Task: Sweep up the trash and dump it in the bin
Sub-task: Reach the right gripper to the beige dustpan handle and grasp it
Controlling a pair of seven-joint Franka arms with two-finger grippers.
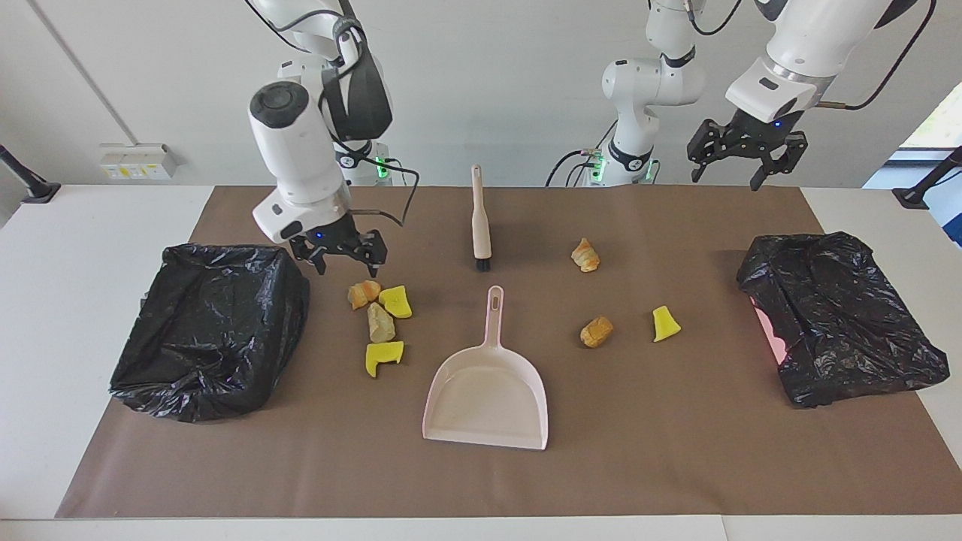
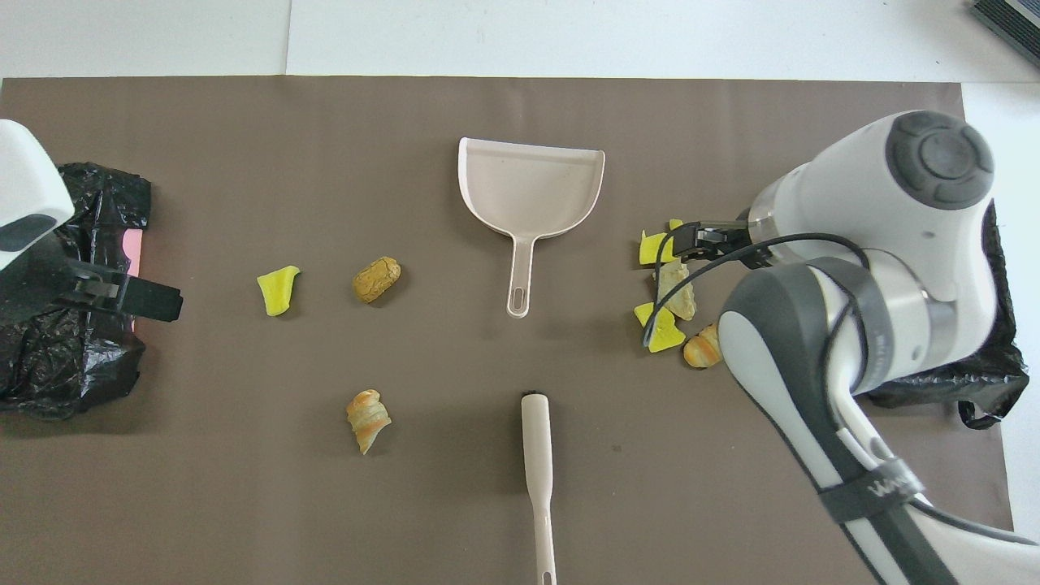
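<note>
The right gripper (image 1: 340,254) hung low at the left centre of the facing view, over the mat between the bin at the right arm's end (image 1: 210,330) and a cluster of four trash pieces (image 1: 381,323). That cluster lay just below and to the right of the fingertips in that view, apart from them. The fingers stood fully spread, with nothing between them.

The left gripper (image 1: 744,154) hung raised at the upper right of the facing view, above the bin at the left arm's end (image 1: 838,315), fingers wide and empty.

Count: seven trash pieces. Four were in the cluster: two yellow wedges, one orange chunk and one pale tan chunk. Three more lay apart at centre right of the facing view: a striped chunk (image 1: 585,255), a brown chunk (image 1: 597,331) and a yellow wedge (image 1: 664,324). One dustpan (image 1: 488,394) lay at centre, and one brush (image 1: 479,222) lay nearer the robots. There were two black-lined bins.

In the overhead view the right arm covered most of its bin and part of the cluster. The left gripper overlapped the other bin at the left edge, and the brush handle was cut off at the bottom.
</note>
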